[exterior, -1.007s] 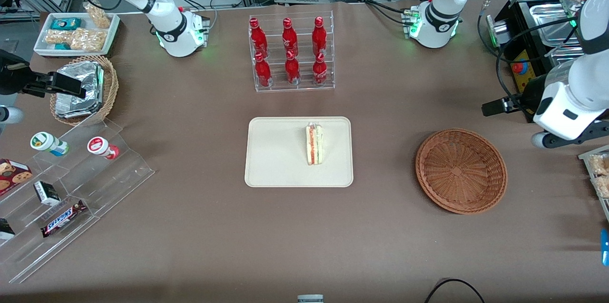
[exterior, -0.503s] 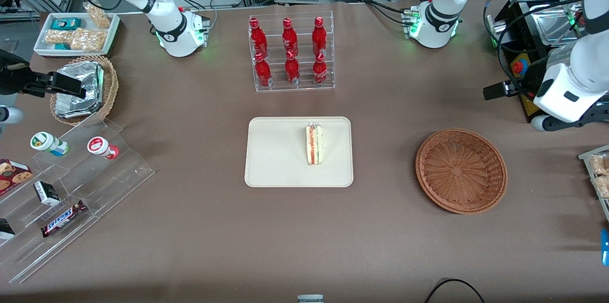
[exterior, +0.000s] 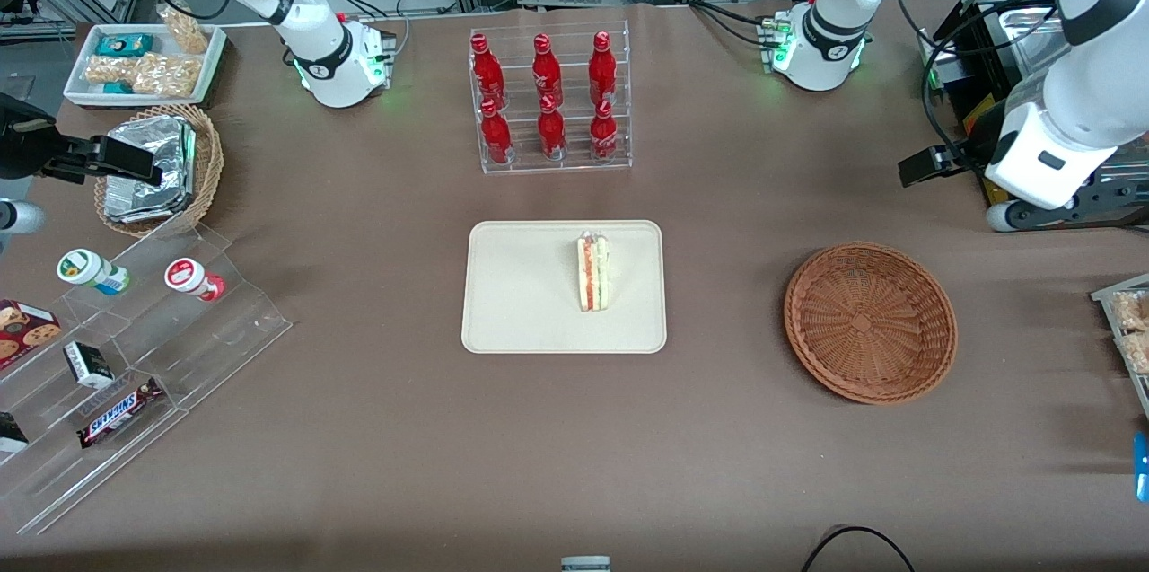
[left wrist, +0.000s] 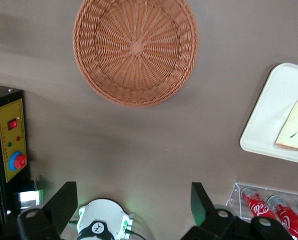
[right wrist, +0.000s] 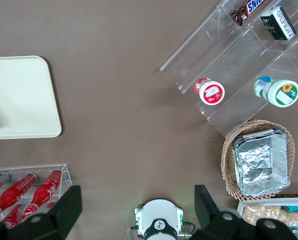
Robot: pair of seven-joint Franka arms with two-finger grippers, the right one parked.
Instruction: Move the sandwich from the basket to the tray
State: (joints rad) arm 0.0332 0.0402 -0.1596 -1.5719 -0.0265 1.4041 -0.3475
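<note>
One sandwich (exterior: 593, 272) is seen lying on the tray (exterior: 521, 285), cut edge with red and green layers facing up, toward the tray edge nearest the basket (exterior: 870, 321). Nothing is held in the basket; it sits on the table (exterior: 718, 428) well apart from the tray, toward the working arm's end. The gripper (left wrist: 131, 202) is raised above the table, farther from the front camera than the basket, near the control box (left wrist: 8, 145) with the red button. The jaws are spread wide and nothing is gripped between them. A clear rack of red bottles (exterior: 548, 98) is placed farther from the front camera than the tray. In the left wrist view the sandwich (left wrist: 294, 134) is partly cut off at the frame edge.
</note>
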